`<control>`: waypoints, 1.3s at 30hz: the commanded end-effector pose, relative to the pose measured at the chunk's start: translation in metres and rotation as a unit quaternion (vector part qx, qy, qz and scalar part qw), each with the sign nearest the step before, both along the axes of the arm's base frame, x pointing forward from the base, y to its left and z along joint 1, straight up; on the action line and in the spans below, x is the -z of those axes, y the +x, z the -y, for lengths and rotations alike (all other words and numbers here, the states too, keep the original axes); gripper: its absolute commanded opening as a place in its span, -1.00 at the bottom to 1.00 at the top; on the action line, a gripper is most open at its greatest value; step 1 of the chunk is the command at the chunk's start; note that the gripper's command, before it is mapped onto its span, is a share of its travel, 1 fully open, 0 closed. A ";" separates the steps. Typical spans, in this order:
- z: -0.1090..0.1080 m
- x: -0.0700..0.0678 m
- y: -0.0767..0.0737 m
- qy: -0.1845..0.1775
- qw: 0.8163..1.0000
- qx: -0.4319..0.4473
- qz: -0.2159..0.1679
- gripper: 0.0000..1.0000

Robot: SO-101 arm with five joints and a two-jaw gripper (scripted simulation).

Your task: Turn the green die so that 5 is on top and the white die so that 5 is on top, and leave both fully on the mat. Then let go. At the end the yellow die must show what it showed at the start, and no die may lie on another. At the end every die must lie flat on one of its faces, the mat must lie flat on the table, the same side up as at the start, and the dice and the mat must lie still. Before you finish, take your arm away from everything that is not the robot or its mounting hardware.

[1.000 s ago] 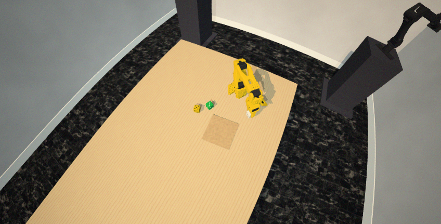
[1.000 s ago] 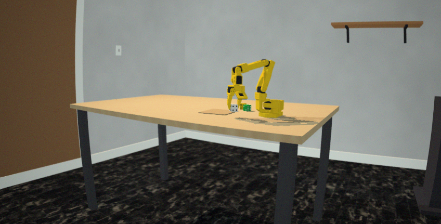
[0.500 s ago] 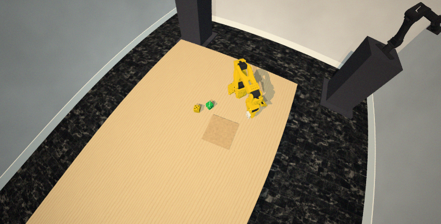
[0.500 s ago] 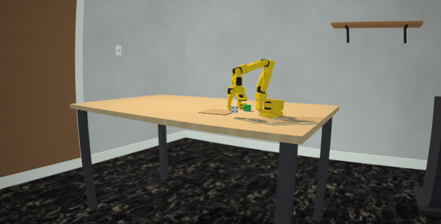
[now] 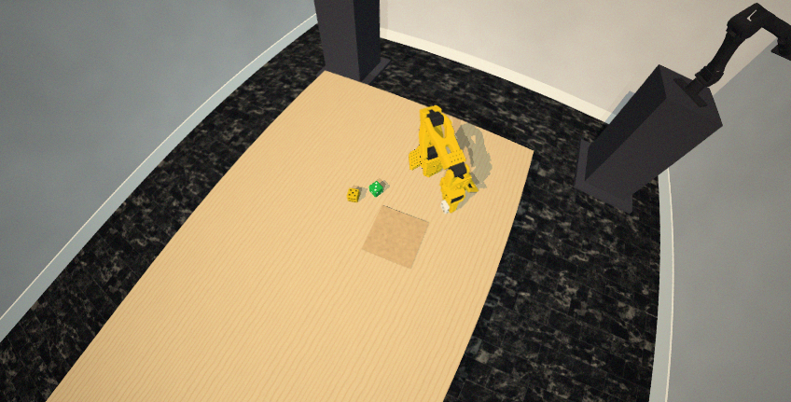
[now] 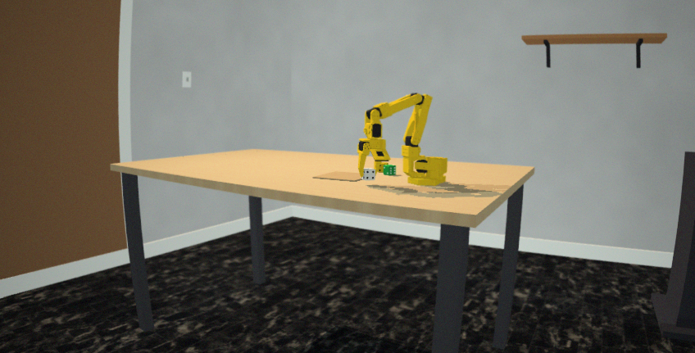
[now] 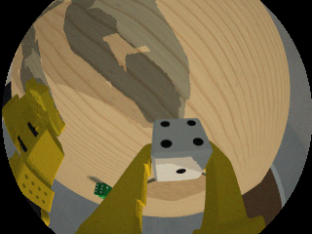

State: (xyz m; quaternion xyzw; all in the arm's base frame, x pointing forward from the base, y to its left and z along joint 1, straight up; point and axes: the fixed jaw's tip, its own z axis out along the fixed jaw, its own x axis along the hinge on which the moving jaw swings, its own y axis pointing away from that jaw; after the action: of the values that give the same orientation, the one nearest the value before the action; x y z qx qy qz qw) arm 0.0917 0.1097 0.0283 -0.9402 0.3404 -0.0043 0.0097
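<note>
Right of centre in the top view, the tool (image 5: 451, 208) (image 6: 369, 173) (image 7: 177, 168) grips the white die (image 5: 445, 207) (image 6: 368, 174) (image 7: 180, 146). The mat (image 5: 395, 237) (image 6: 337, 176) lies lower left of it; the green die (image 5: 376, 188) (image 6: 389, 169) (image 7: 102, 190) and yellow die (image 5: 353, 194) (image 6: 379, 168) sit on the table (image 5: 266, 265) (image 6: 273, 174) (image 7: 244, 73), near centre.

The wood-grained tabletop (image 5: 266, 286) (image 6: 233, 174) (image 7: 234, 73) carries a square mat (image 5: 395, 237) (image 6: 336, 176); the green die (image 5: 376, 188) (image 6: 389, 169) (image 7: 102, 190) and yellow die (image 5: 353, 194) lie near the mat.

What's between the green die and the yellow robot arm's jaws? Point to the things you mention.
Only bare tabletop (image 5: 311, 265) lies between the green die (image 5: 376, 188) and the jaws, which grip the white die (image 5: 445, 206); the top view shows this.
</note>
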 end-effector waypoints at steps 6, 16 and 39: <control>-0.003 0.000 0.001 0.009 1.000 0.001 0.006 -1.00; -0.003 0.005 0.001 0.009 1.000 0.001 0.006 -1.00; -0.004 0.011 0.001 0.009 1.000 0.001 0.006 -1.00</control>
State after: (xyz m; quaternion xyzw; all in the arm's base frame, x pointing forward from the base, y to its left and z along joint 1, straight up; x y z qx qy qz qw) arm 0.0925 0.1107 0.0160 -0.9402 0.3404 -0.0053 0.0126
